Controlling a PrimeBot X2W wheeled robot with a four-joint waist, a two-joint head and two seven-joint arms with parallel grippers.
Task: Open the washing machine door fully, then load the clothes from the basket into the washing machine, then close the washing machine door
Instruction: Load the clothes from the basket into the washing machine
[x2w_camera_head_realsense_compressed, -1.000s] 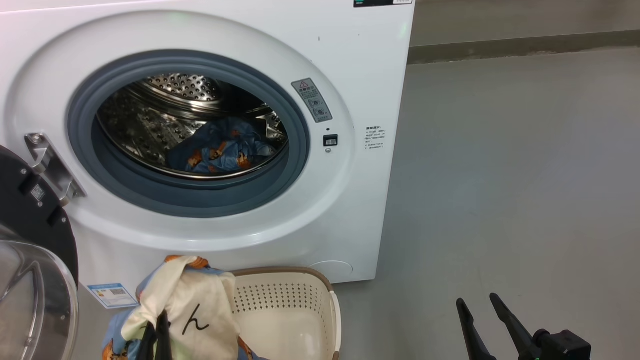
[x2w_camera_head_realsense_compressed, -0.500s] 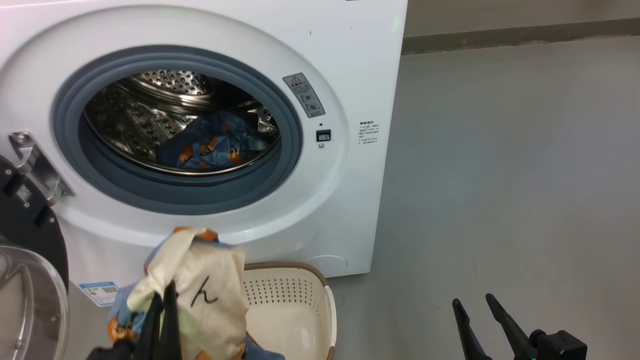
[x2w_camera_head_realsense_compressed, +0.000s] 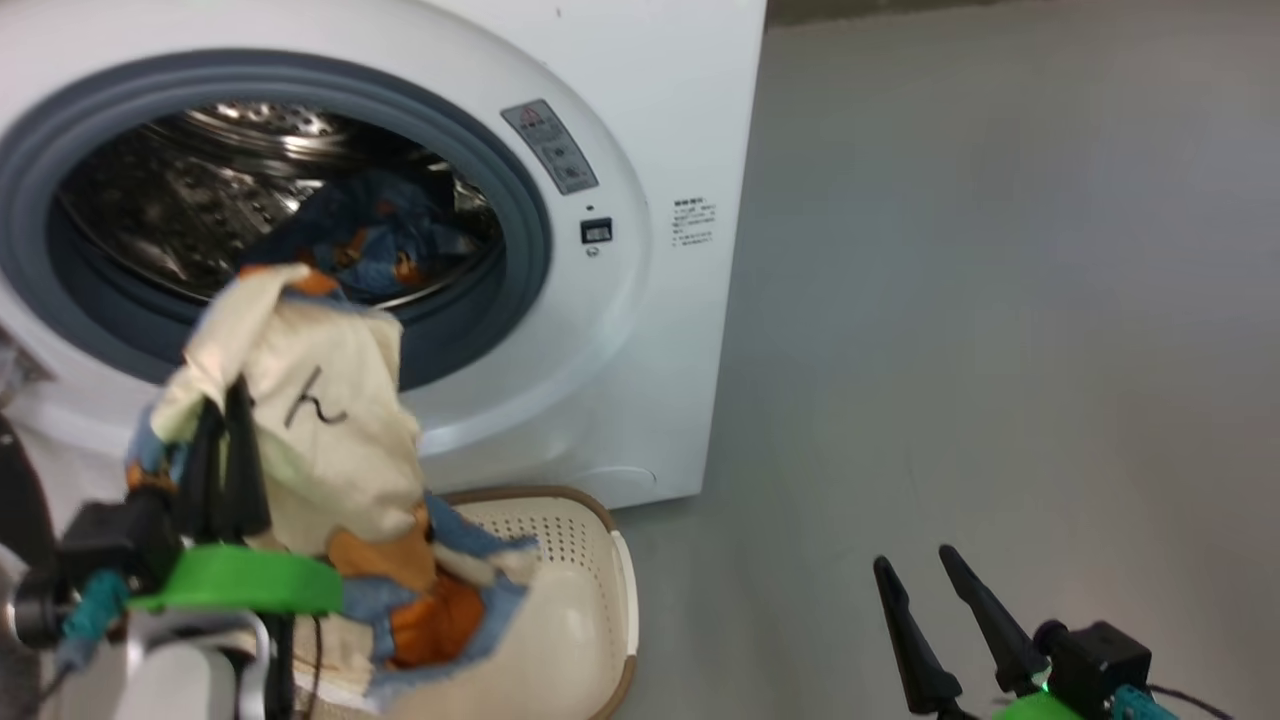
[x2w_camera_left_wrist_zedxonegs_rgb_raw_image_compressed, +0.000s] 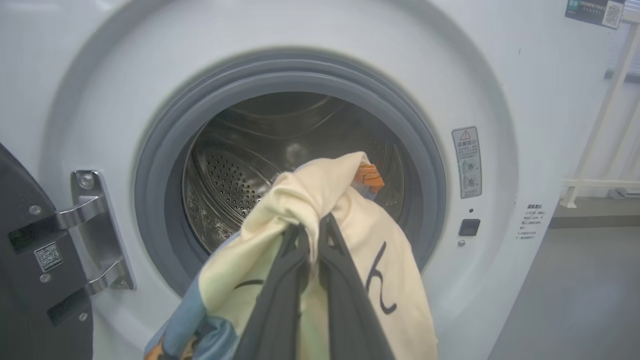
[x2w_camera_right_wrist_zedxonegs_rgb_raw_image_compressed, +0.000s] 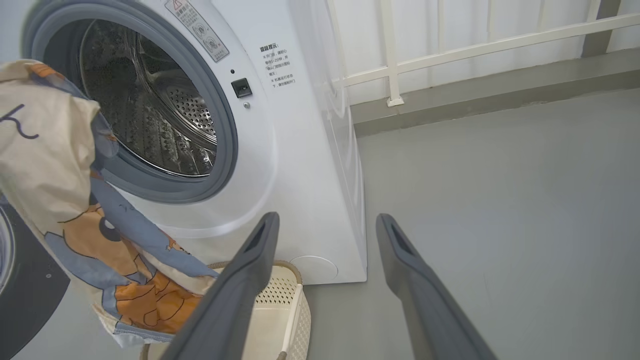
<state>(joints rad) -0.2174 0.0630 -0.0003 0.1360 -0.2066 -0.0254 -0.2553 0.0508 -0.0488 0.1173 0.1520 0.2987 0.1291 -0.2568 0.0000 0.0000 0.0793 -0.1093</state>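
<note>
The white washing machine (x2w_camera_head_realsense_compressed: 650, 150) stands open, its black door (x2w_camera_left_wrist_zedxonegs_rgb_raw_image_compressed: 30, 280) swung out to the left. A light blue garment with orange bears (x2w_camera_head_realsense_compressed: 380, 235) lies in the steel drum. My left gripper (x2w_camera_head_realsense_compressed: 225, 400) is shut on a cream garment with black letters (x2w_camera_head_realsense_compressed: 320, 430). It holds the garment up in front of the lower part of the drum opening (x2w_camera_left_wrist_zedxonegs_rgb_raw_image_compressed: 280, 150). The garment's blue and orange tail hangs down into the cream basket (x2w_camera_head_realsense_compressed: 590, 600) on the floor before the machine. My right gripper (x2w_camera_head_realsense_compressed: 912, 556) is open and holds nothing, high over the floor to the right of the basket.
Grey floor (x2w_camera_head_realsense_compressed: 1000, 300) stretches to the right of the machine. A white railing (x2w_camera_right_wrist_zedxonegs_rgb_raw_image_compressed: 450, 50) and a low kerb run along the back wall. The metal door hinge (x2w_camera_left_wrist_zedxonegs_rgb_raw_image_compressed: 95, 225) sits at the left of the opening.
My left gripper has lifted the cream garment from the basket up to the drum opening. The head camera has shifted, so the machine sits further left. The right gripper holds its place.
</note>
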